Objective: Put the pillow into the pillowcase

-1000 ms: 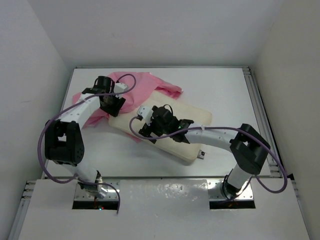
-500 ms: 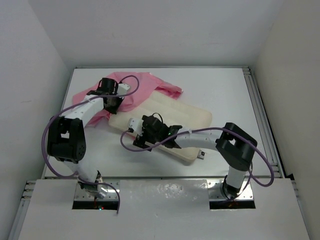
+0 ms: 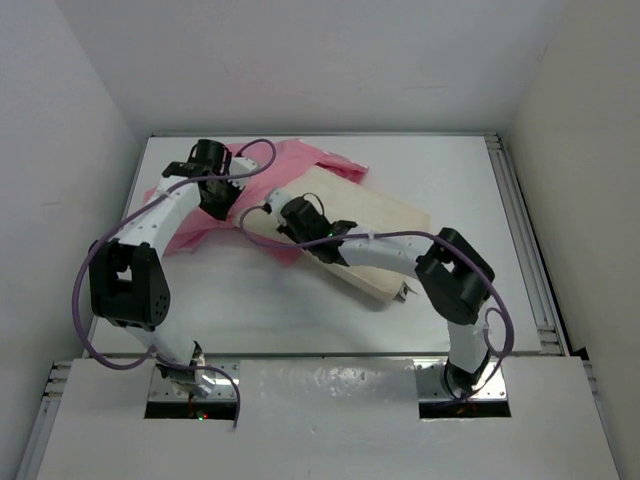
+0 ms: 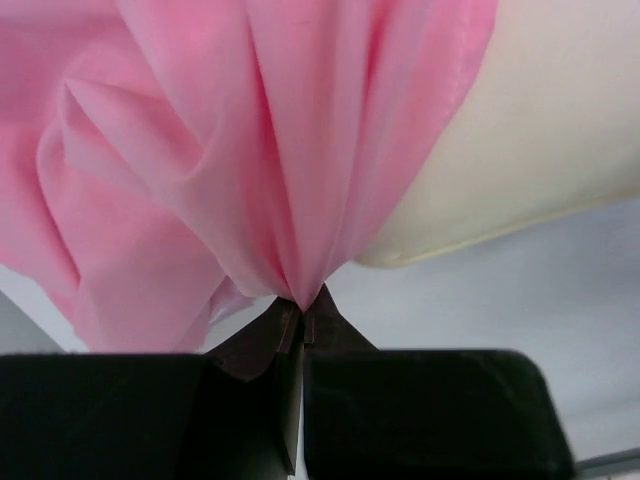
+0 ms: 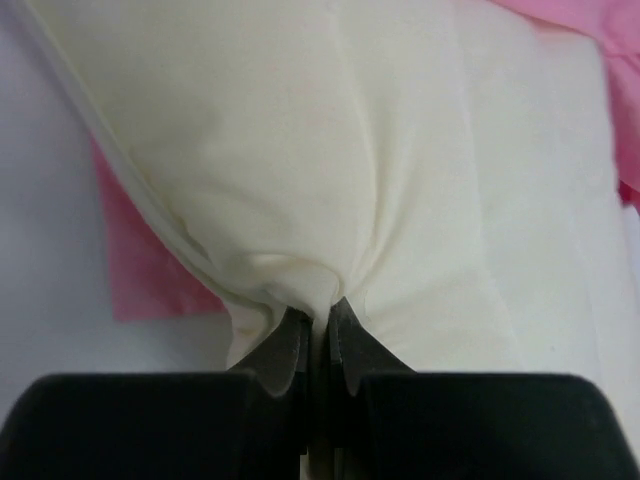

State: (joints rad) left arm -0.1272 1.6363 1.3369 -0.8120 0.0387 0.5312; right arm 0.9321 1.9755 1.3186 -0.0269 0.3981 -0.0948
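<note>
At the table's 11 o'clock quarter: one pillow, one pillowcase, each pinched by a claw.
The pillow is cream, smooth and plump, lying slantwise from mid-table toward 4 o'clock. Its 10 o'clock end meets the crumpled, shiny pink pillowcase, which spreads from 12 to 9 o'clock. The left gripper is closed tight on a gathered fold of pink satin. The right gripper is closed on a bunched tuck of the pillow's near edge. Both arms, two in all, cross above the fabric in the top view, and their purple cables loop over it and hide the pillowcase's mouth.
</note>
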